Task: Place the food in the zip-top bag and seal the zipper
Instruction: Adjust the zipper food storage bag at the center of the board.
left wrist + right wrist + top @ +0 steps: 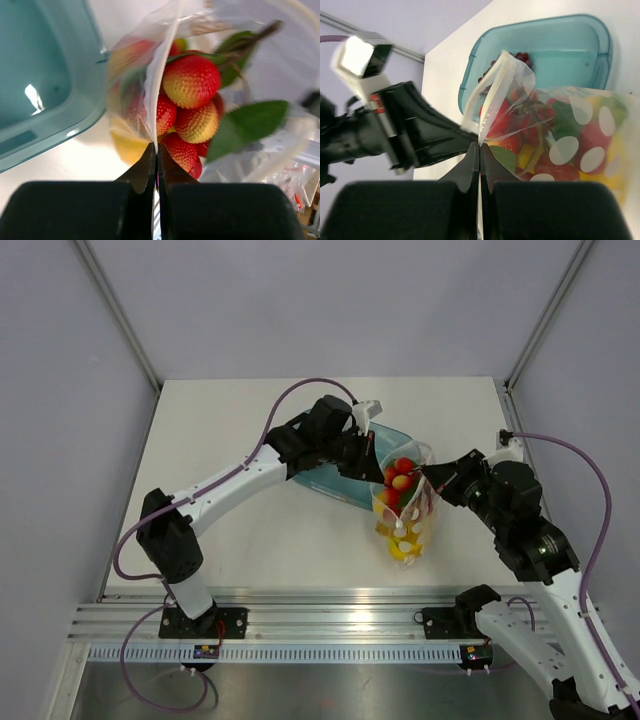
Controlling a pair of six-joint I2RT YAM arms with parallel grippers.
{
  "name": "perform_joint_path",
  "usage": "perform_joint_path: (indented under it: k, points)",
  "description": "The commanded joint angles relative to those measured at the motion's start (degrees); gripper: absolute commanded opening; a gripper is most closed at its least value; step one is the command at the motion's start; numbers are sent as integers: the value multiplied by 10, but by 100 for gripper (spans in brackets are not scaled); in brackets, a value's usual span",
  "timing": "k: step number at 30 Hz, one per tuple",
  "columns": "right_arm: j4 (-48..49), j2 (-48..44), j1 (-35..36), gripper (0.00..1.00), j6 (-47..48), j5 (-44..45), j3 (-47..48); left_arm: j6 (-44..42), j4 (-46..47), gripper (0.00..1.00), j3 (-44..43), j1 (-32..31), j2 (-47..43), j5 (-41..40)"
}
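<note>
The clear dotted zip-top bag [404,513] stands upright mid-table with its mouth open. Inside it lies the food [399,478]: red strawberries [192,82] with green leaves [245,127] on top, yellow fruit [404,549] lower down. My left gripper [375,474] is shut on the bag's left mouth edge [156,100]. On the opposite side my right gripper [428,474] is shut on the right mouth edge [492,107]. The pale zipper [490,97] strip runs along the mouth; its slider tab is not visible.
A translucent teal tray [340,478] lies on the table just behind and left of the bag, partly under my left arm. A few small dark red berries [520,56] lie in the tray [570,45].
</note>
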State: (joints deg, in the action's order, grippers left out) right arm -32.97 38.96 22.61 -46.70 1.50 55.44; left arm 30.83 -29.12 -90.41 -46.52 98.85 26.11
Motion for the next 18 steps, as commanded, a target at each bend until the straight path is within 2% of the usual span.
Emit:
perform_joint_path:
  k: [1,4,8,14,17,18]
  points:
    - [-33,-20,2,0,54,47,48,-7,27,0,-74,-34,-63,21]
    - [-101,-35,1,0,64,112,6,9,42,0,-85,-45,-28,44]
    - [-119,-63,1,0,62,125,-5,22,22,0,-106,-52,65,66]
    - [-145,-50,1,0,105,123,87,-6,-18,0,-189,-63,45,23]
    - [-148,-56,2,0,103,119,73,-5,-21,0,-195,-63,56,8]
    - [-148,-60,1,0,97,121,43,-1,-16,0,-188,-63,65,11]
